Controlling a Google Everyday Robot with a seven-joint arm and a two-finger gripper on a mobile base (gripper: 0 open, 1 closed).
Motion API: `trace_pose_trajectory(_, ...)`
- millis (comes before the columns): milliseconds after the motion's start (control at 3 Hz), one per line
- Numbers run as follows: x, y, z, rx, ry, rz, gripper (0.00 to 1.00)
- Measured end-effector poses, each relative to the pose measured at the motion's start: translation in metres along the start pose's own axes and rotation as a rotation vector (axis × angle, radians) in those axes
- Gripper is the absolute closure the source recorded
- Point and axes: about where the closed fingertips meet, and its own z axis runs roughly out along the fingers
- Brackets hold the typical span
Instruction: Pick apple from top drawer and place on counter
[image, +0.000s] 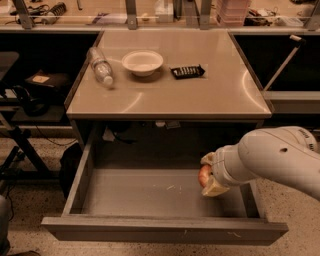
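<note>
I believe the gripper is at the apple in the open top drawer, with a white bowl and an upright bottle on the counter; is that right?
Not quite: the camera view shows the bottle lying on its side, not upright. Otherwise yes: the gripper is at the apple in the open top drawer, and the white bowl is on the counter.
</note>
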Motion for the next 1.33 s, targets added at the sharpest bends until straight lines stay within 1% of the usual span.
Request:
trace_pose_trajectory(333, -0.026, -0.004, -0.081, 0.093, 0.064, -0.033, 1.00)
trace_pose_trajectory(667, -0.067, -0.039, -0.195, 0.248, 0.109, -0.100, 1.00)
trace_pose_trajectory(1000, -0.092, -0.058, -0.233, 0.321, 0.096, -0.121, 1.00)
trace_pose_trajectory(1333, -0.092, -0.059, -0.233, 0.321, 0.095, -0.121, 1.00)
